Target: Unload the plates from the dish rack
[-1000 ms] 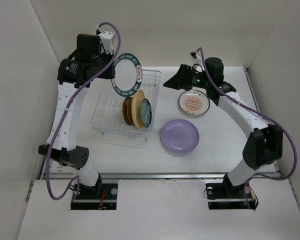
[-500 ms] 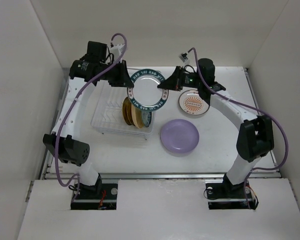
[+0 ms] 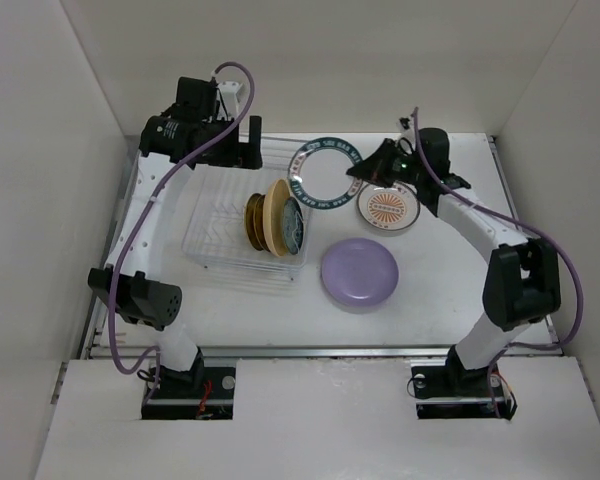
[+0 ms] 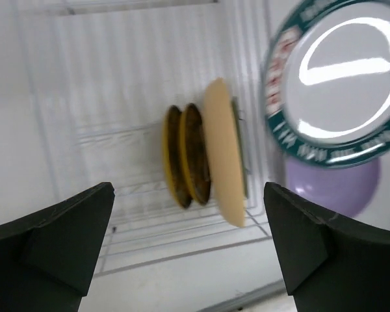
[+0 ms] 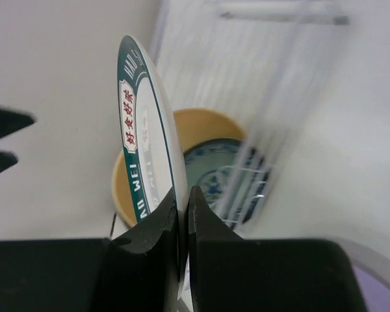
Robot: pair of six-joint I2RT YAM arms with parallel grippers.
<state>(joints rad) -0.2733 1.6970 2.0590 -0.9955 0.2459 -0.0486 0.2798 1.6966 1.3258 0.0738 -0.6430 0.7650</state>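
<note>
Hovering over the dish rack, left tool; right tool holds teal-rimmed plate in the air just beside it. Left wrist: jaws spread wide, empty, plates upright in rack below. Right wrist: fingers clamped on plate rim.

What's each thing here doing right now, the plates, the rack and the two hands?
Left hand: open, empty, above the dish rack.
Right hand: shut on the edge of the teal-rimmed plate.
Teal-rimmed plate: held in the air, outside the rack.
Lavender plate: flat on the table.
Orange-patterned plate: flat on the table.
Dish rack: holds four plates standing on edge.
</note>
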